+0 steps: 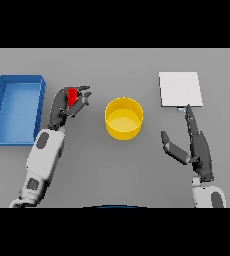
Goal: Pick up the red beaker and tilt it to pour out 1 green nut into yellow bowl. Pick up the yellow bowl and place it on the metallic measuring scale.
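Head view, left robot hand point(67, 104) clamped on red beaker point(73, 95) (beside blue bin point(16, 109)), right robot hand point(194, 142) spread

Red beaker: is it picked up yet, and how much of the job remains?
Done: the left hand has its fingers curled round the red beaker, to the left of the yellow bowl. In hand: bringing the beaker to the bowl; no green nut shows inside the bowl. Left: the pour, then moving the bowl onto the scale, where it does not yet sit. The right hand rests open just below the scale.
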`<action>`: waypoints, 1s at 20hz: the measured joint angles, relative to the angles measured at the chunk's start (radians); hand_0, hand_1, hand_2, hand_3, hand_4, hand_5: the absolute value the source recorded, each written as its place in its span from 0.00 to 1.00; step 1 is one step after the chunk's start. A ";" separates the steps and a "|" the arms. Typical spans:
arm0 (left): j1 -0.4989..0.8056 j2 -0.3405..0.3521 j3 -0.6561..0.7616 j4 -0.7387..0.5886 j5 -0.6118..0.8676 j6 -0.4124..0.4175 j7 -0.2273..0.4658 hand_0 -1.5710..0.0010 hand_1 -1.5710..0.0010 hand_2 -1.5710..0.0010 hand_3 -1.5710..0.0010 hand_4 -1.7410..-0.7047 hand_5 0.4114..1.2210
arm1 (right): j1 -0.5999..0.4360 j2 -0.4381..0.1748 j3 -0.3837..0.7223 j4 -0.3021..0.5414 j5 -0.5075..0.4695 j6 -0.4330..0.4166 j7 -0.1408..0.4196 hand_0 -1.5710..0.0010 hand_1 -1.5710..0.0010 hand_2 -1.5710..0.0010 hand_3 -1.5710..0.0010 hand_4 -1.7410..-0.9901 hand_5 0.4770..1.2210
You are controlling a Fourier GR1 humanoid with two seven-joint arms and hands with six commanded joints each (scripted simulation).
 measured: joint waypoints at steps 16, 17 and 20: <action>-0.056 0.161 -0.281 -0.222 -0.204 -0.054 0.284 0.00 0.00 0.00 0.00 0.01 0.87 | -0.001 -0.012 0.007 0.006 0.035 -0.008 0.005 1.00 1.00 1.00 1.00 0.65 0.27; -0.072 0.171 -0.299 -0.223 -0.226 -0.054 0.312 0.00 0.00 0.00 0.00 0.01 0.87 | 0.001 -0.010 0.013 0.006 0.038 -0.005 -0.008 1.00 1.00 1.00 1.00 0.65 0.27; -0.133 0.209 -0.393 -0.199 -0.350 -0.055 0.390 0.00 0.00 0.00 0.00 0.00 0.89 | 0.000 -0.020 0.006 0.001 0.024 0.007 0.002 1.00 1.00 1.00 1.00 0.65 0.28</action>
